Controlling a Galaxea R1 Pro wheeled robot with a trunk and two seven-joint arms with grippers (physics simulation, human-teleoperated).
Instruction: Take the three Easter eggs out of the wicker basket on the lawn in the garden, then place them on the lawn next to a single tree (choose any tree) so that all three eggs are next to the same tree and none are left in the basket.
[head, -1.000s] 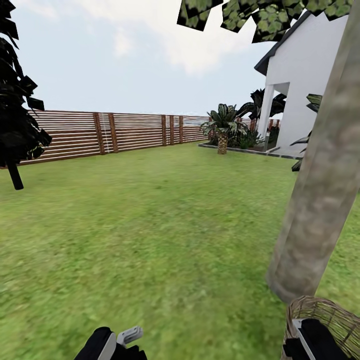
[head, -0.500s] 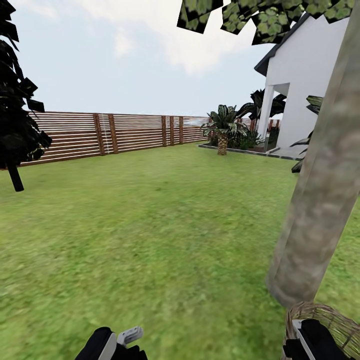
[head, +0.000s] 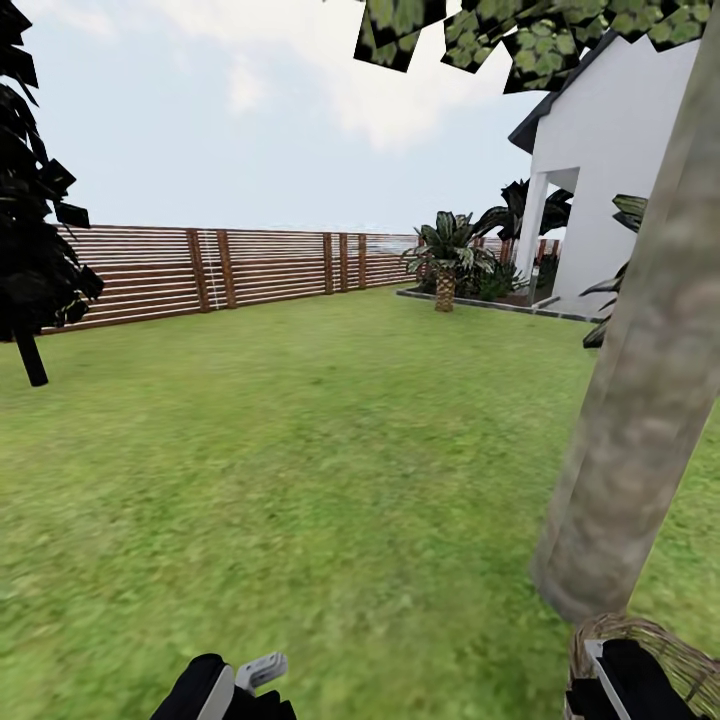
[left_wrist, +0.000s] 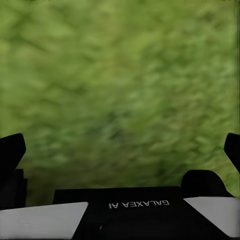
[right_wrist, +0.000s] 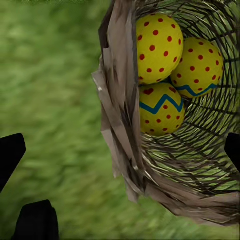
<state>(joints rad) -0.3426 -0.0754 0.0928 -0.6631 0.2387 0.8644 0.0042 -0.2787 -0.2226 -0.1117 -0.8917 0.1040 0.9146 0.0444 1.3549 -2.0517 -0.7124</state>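
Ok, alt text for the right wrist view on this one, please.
Three yellow eggs with red dots and blue-green zigzags lie together inside a brown wicker basket standing on grass. The dark tips of the right hand show at opposite edges of the picture, wide apart and holding nothing.

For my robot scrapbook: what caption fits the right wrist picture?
Three yellow red-dotted Easter eggs nestled in a brown open-weave wicker basket on green grass.

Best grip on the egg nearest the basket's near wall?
Come straight down through the wicker basket's open mouth; the woven walls block any side approach. Pinch the zigzag-banded egg across its middle, where it is widest; two more eggs crowd it beyond.
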